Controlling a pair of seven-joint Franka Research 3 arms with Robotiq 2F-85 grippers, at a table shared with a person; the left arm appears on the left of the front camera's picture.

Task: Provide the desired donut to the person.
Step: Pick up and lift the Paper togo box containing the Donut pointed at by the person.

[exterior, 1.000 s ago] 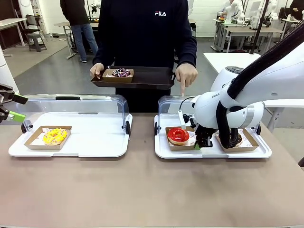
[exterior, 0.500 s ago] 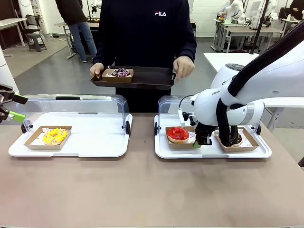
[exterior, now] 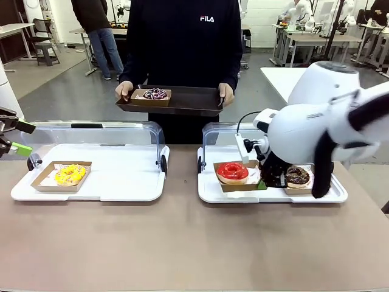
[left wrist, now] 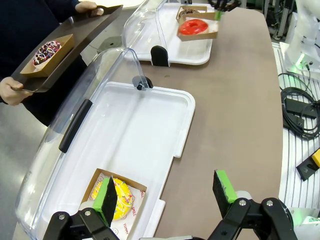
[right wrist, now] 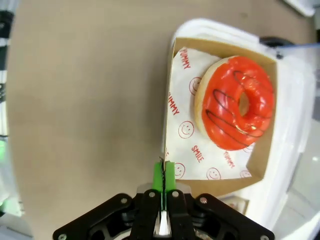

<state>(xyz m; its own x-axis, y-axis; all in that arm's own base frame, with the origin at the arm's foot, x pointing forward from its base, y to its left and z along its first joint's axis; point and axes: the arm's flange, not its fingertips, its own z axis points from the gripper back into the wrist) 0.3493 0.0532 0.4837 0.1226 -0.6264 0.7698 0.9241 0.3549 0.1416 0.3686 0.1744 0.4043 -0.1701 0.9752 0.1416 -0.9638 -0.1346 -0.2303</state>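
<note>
Clenched on the rim of the box [exterior: 237, 187] holding the red donut [exterior: 233, 171] at its nine o'clock, the right claw [exterior: 262, 183] has the person [exterior: 182, 42] and their tray [exterior: 194, 100] at eleven o'clock, while the released left claw [left wrist: 166, 192] idles farther off.

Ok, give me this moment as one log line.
right end effector: shut on red donut's box | left end effector: open, empty | person: holding black tray

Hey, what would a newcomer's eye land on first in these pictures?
Probably the bright red donut in the right-hand white case, with the right gripper shut on the edge of its cardboard tray. Beyond it, the person at the far side holds a dark tray carrying a sprinkled donut, and a yellow donut sits in the left case.
</note>
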